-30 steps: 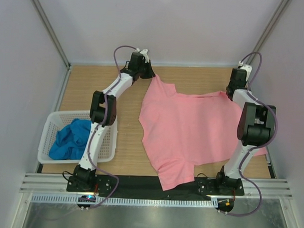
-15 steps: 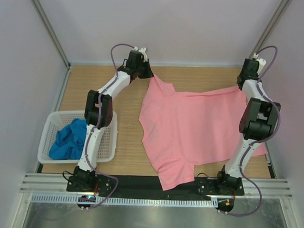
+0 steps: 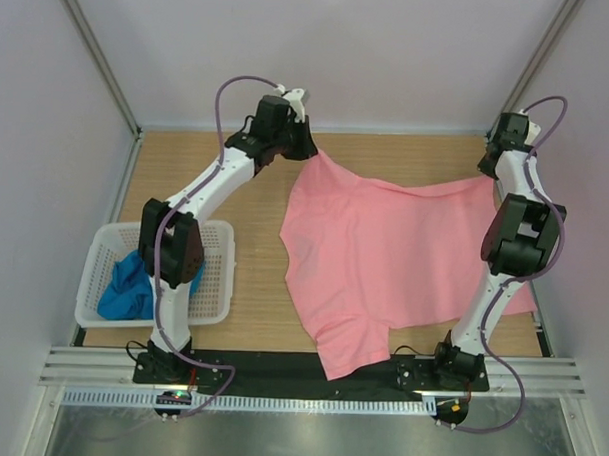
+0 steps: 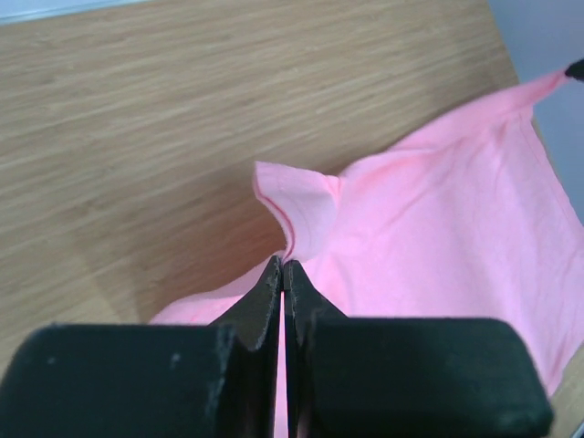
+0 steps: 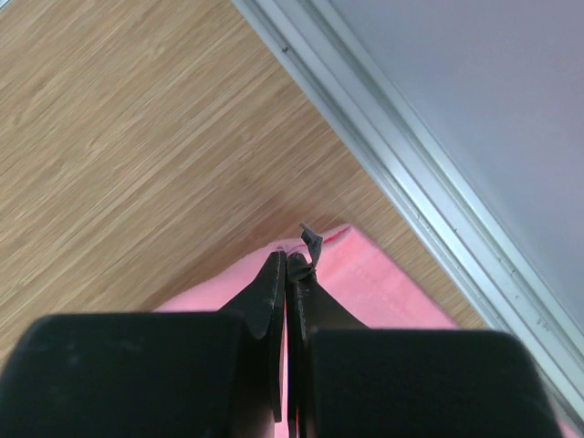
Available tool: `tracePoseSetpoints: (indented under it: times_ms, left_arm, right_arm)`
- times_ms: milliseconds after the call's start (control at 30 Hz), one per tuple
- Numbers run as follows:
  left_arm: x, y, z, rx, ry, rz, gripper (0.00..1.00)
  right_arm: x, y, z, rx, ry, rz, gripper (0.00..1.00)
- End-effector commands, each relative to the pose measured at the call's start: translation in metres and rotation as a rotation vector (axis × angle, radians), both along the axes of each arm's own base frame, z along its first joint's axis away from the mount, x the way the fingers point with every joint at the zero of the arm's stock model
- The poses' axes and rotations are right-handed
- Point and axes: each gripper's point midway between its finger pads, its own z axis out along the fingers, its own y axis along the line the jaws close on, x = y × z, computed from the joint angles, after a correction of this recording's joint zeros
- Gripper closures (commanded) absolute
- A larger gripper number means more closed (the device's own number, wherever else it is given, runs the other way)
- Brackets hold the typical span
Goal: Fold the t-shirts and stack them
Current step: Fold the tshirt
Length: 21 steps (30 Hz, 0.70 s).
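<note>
The left tool (image 4: 283,266) is closed tight on one far corner of the pink t-shirt (image 3: 384,256), the right tool (image 5: 286,260) on the other. The shirt is spread over the surface (image 3: 186,174); the blue t-shirt (image 3: 122,297) is bunched in a white basket (image 3: 91,276).

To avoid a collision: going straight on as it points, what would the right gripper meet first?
Probably the wooden table, just beyond the pink t-shirt corner the right gripper holds; depth is unclear.
</note>
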Motion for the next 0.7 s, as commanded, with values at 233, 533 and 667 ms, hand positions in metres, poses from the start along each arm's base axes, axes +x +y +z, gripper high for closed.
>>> tracePoseSetpoints:
  times_ms: [233,533,667]
  left_arm:
    - [-0.077,-0.01,0.022,0.082,-0.017,-0.048,1.0]
    - [-0.121,0.005,0.027,0.125,-0.003,-0.054,1.0]
    - [-0.139,0.001,0.015,0.135,0.025,-0.074,1.0]
  right_arm:
    - [-0.033,0.003,0.025,0.094,0.054,-0.077,0.99]
    - [-0.068,-0.027,0.032,0.124,0.086,-0.191,0.99]
    - [-0.073,-0.028,0.026,0.13,0.103,-0.192,0.99]
